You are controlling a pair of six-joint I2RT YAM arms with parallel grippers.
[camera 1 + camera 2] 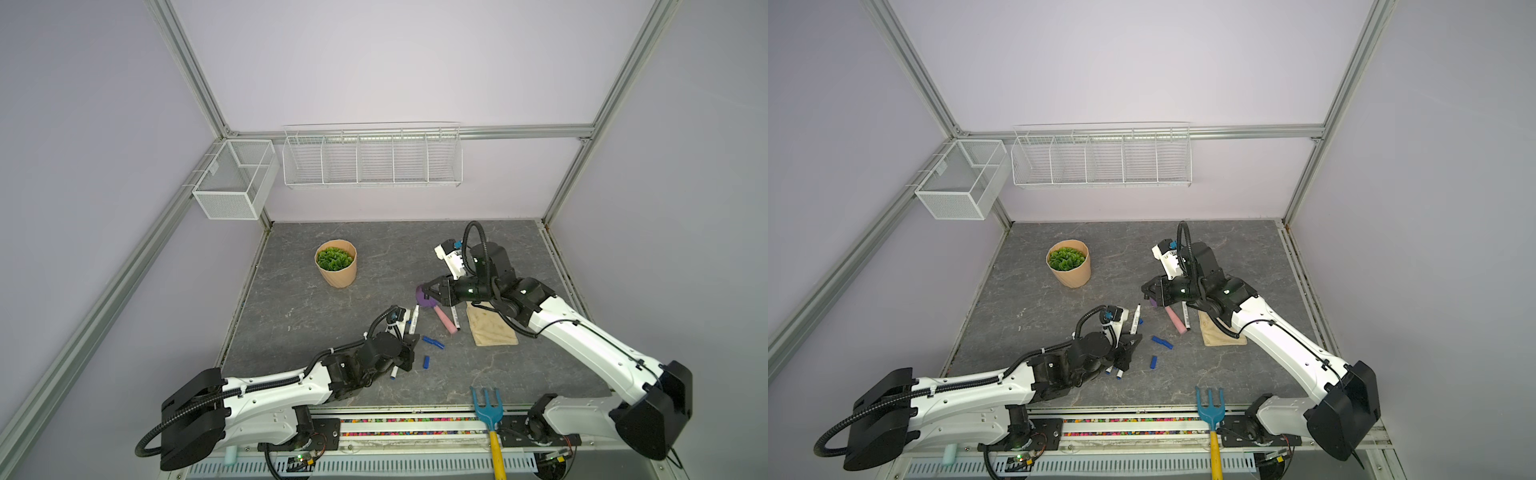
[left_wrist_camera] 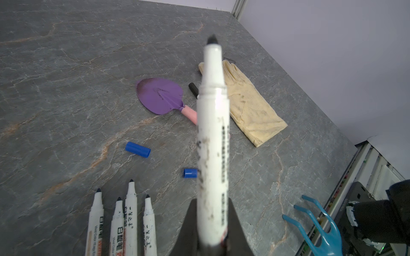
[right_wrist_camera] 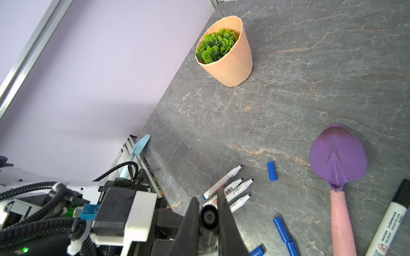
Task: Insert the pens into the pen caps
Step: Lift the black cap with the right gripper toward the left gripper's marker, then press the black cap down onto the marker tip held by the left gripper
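Two grippers, both loaded

Smudged white cylindrical pen sits pinched in the left gripper, black tip bare. At its 1 o'clock in both top views, the right gripper clamps a black plastic cap, round mouth showing. Stubby blue caps lie at the left gripper's 3 o'clock on veined grey tabletop.

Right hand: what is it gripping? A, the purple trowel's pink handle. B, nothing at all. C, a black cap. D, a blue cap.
C: in the right wrist view the right hand is closed on a black cap, whose hollow end faces the camera.
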